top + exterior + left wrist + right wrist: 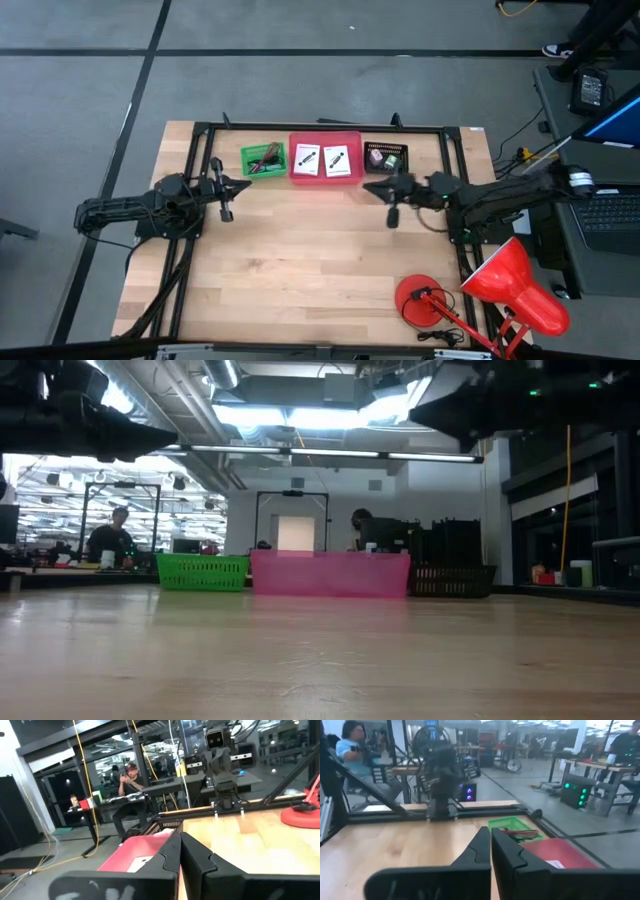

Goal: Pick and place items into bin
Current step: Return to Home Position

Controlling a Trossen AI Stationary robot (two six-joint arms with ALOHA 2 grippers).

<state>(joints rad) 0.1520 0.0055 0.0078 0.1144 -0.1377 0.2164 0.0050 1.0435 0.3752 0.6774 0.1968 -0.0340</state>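
Left end effector (244, 185), right (367, 190) (both closed) facing inward.

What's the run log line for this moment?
left tool shut, empty, left side | right tool shut, empty, right side | cords in green bin | two white cards in red bin

Tiny pieces (383, 157) in black bin (404, 148), indistinct

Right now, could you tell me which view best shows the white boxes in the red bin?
The high view: both white boxes lie side by side in the red bin. The low view shows only the bin's wall; each wrist view catches one white corner.
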